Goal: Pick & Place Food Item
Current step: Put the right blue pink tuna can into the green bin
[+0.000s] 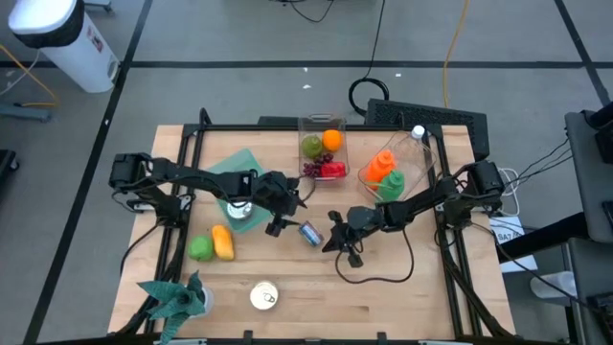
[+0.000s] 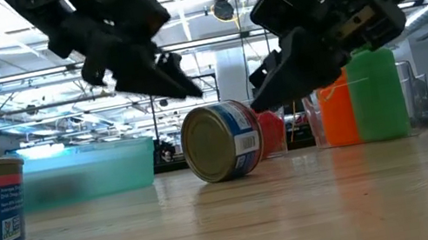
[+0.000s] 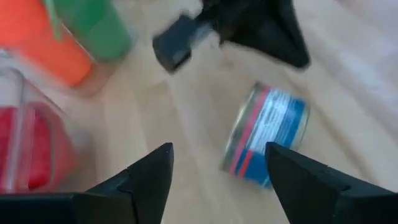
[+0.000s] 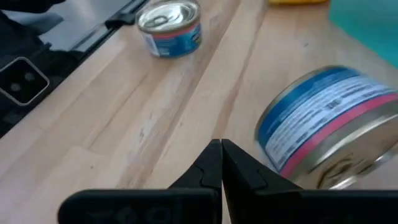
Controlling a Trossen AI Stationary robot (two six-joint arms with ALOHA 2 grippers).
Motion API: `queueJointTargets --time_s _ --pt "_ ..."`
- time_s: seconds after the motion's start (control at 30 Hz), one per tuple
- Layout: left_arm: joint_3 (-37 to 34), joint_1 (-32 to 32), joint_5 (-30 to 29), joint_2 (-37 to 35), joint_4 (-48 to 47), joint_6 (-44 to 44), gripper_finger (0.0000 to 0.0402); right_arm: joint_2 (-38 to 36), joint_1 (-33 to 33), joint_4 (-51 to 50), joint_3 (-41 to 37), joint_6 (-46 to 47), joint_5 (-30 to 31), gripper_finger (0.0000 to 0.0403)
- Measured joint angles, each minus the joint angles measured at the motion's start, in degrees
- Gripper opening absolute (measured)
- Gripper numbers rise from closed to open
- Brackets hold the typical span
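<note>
Two hands crowd the tipped can (image 1: 309, 233): left hand (image 1: 279, 226) open, empty; right hand (image 1: 332, 243) shut, empty. One nudge, it'll probably roll.

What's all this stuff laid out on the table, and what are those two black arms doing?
Tipped can: one, blue and red label, on its side mid-table between the arms.
Upright can: one, near the front edge.
Another upright can: one, left of centre, in a teal tray.
Loose produce: a green piece and a yellow piece, front left.
Clear bin: one, holding green, orange and red items, at the back.
Bottles: one orange, one green, back right.
Green plant toy: one, front-left corner.
Left gripper: jaws open, beside the tipped can.
Right gripper: jaws shut, on the can's other side.
</note>
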Motion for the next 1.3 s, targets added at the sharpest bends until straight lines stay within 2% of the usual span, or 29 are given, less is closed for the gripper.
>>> queueJointTargets --time_s 0.17,0.4,0.83,0.93,1.13,1.3 --pt "-0.09 -1.37 2.31 2.35 -0.38 4.13 0.0294 1.23 0.04 1.45 0.00 0.65 -0.21 0.0000" --pt "-0.07 -2.64 0.80 2.62 0.65 5.73 0.0322 2.47 -1.26 1.10 0.00 0.56 -0.03 0.0000" --pt "0.00 -2.32 0.76 5.88 2.37 6.09 0.0324 2.72 -5.01 -0.46 0.00 1.02 0.93 0.0000" --pt "-0.02 -2.32 -0.02 7.61 3.44 6.33 0.0324 2.74 -5.31 -0.62 -0.02 1.02 3.37 0.0000" --pt "-0.02 -2.32 -0.72 9.51 4.94 6.58 0.0324 2.74 -6.52 0.19 0.00 1.43 3.99 0.0000" --pt "-0.02 -2.32 1.04 9.49 5.29 6.49 0.0324 2.74 -6.65 1.03 -0.02 1.94 8.45 0.0000"
